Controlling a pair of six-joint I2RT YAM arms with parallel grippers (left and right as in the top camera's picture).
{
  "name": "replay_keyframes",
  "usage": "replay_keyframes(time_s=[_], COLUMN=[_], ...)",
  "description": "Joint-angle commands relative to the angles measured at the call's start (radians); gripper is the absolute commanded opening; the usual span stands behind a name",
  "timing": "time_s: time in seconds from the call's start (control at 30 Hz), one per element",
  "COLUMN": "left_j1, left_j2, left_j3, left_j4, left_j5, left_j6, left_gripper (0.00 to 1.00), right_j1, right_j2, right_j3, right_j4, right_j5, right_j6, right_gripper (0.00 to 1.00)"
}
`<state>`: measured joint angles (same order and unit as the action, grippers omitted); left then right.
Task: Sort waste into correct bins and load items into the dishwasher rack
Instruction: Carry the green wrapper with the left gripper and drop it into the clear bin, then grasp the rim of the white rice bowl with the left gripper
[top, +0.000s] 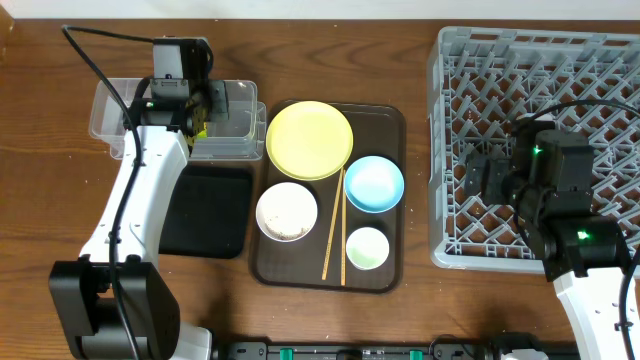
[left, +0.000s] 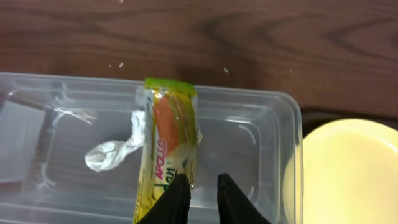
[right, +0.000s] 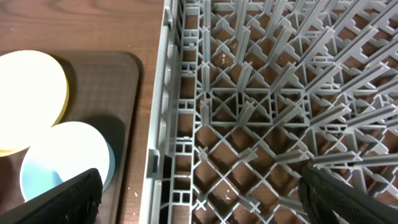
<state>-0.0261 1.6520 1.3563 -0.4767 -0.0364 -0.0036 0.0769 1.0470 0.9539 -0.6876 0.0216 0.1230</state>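
Nearest the lens, left end effector (left: 202, 196), parted by a narrow gap and gripping nothing. Below the fingertips, not touching, yellow-green-orange snack wrapper (left: 168, 140), lying lengthwise inside clear tub (left: 283, 124). Beside that, crumpled white tissue (left: 111, 154), same tub. Beyond the rim, yellow plate (left: 348, 168) and wooden bench (left: 249, 37). Over dishwasher rack (right: 261, 106), right end effector (right: 199, 196), spread wide, empty.
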Motion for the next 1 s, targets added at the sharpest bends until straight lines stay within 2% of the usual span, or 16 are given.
replay_keyframes(time_s=[0.0, 0.4, 0.5, 0.87, 0.97], left_j1=[0.01, 0.039, 0.039, 0.034, 0.019], left_j2=[0.032, 0.182, 0.184, 0.068, -0.018], left_j3=[0.005, 0.004, 0.005, 0.006, 0.006], left_j4=[0.008, 0.007, 0.009, 0.008, -0.002], left_j5=[-0.04, -0.043, -0.043, -0.04, 0.039], left_j6=[-0.006, -0.006, -0.006, -0.006, -0.007], left_gripper=[0.19, 0.19, 0.36, 0.38, 0.4], right_j1=[-0.005, -0.005, -0.005, -0.005, -0.005], right_j2=[-0.001, -0.001, -0.001, -0.001, -0.001], right_j3=[0.02, 0.02, 0.02, 0.02, 0.02], right_j4=[-0.002, -0.002, -0.002, -0.002, -0.002], right_j5=[-0.003, -0.003, -0.003, -0.003, -0.003], right_j6=[0.011, 0.011, 0.011, 0.011, 0.011], right_gripper=[0.99, 0.99, 0.99, 0.99, 0.99])
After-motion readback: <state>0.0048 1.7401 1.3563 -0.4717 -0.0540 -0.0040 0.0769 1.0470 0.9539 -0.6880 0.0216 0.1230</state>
